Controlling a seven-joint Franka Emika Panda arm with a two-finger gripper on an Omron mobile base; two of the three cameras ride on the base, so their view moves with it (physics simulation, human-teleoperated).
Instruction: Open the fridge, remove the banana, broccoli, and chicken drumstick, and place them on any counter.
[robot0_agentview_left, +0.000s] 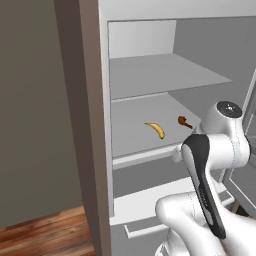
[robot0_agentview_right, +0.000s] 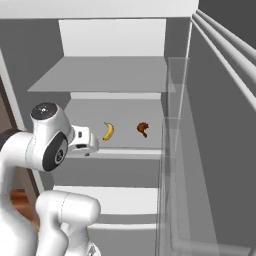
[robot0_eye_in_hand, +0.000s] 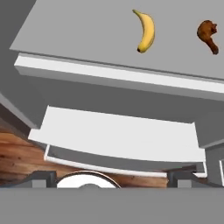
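Left base view: the white arm (robot0_agentview_left: 210, 165) looms closest, and past it the fridge (robot0_agentview_left: 150, 80) stands open, with the banana (robot0_agentview_left: 156, 129) and chicken drumstick (robot0_agentview_left: 184, 121) lying apart on the middle shelf. Right base view: same shelf, banana (robot0_agentview_right: 108, 131) left of the drumstick (robot0_agentview_right: 143, 129), the open door (robot0_agentview_right: 220, 150) along the right. Hand view: the gripper (robot0_eye_in_hand: 114, 178) has its fingertips (robot0_eye_in_hand: 41, 178) spread wide, grasping nothing, over the bottom drawer (robot0_eye_in_hand: 118, 135), with banana (robot0_eye_in_hand: 146, 30) and drumstick (robot0_eye_in_hand: 208, 35) on the shelf beyond.
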